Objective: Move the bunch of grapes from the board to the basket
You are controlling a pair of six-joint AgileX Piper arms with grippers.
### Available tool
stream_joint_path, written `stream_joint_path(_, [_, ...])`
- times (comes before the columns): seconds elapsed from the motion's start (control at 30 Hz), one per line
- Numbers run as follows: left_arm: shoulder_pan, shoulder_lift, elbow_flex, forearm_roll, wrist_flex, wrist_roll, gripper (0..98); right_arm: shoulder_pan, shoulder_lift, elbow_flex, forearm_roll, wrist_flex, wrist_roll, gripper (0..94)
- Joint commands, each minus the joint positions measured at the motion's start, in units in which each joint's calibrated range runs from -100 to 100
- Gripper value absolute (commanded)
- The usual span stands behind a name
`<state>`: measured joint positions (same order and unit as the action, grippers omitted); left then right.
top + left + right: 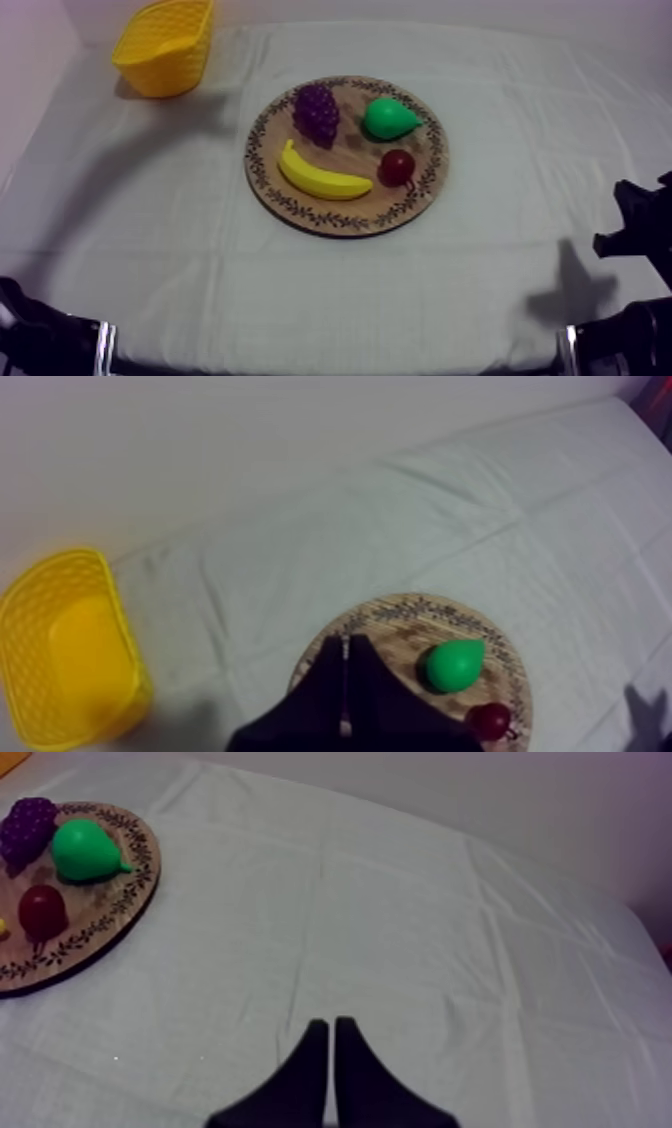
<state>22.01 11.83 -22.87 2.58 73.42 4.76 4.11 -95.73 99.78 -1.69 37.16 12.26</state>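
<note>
On the desk: a grey-white cloth (500,240) covers the whole top, and a round wooden board (346,222) with a patterned rim lies about the middle of it.
Far left of the board: the bunch of grapes (316,112) is here, purple, resting on the wood on the side nearest the basket. Neither claw touches it.
Rest of the board: a banana (320,176) lies along the near left part, one end just beside the grapes. A green pear (388,118) sits at the far right, near the grapes but apart from them. A small red fruit (397,166) sits between the pear and the banana's other end.
Far left corner of the desk: the yellow basket (160,68) stands on the cloth, well apart from the board.
Near left edge: the left arm (45,340) is raised at the desk's corner. From its own camera the left claw (346,651) has both black fingers pressed together into a narrow wedge with nothing between them. It points towards the board, with the pear and the small red fruit just past its tip and the basket off to one side.
Right edge: the right arm (640,235) sits low at that side of the desk. The right claw (331,1027) is likewise narrow, fingers together and gripping nothing. It hangs above bare cloth, and the board with the grapes, pear and red fruit is well apart from it.
</note>
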Motion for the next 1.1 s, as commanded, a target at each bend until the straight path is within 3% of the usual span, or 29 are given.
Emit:
stream_joint_path(0.0, [1.28, 4.37, -6.86, -1.0, 3.52, 2.59, 0.0, 0.03, -0.02, -0.01, 0.01, 0.02, 0.02, 0.5])
stream_joint_path(0.23, [6.33, 12.53, -12.81, -6.2, 8.7, 10.32, 0.0, 0.03, -0.02, -0.01, 0.01, 0.02, 0.02, 0.5])
stream_joint_path(0.67, [6.95, 21.18, -7.33, -5.06, 9.83, 18.48, 1.8, 0.03, -0.02, -0.01, 0.01, 0.02, 0.02, 0.5])
stream_joint_path(1.07, [6.85, 21.42, -3.57, -6.1, 7.3, 19.62, 7.8, 0.03, -0.02, -0.01, 0.01, 0.02, 0.02, 0.5])
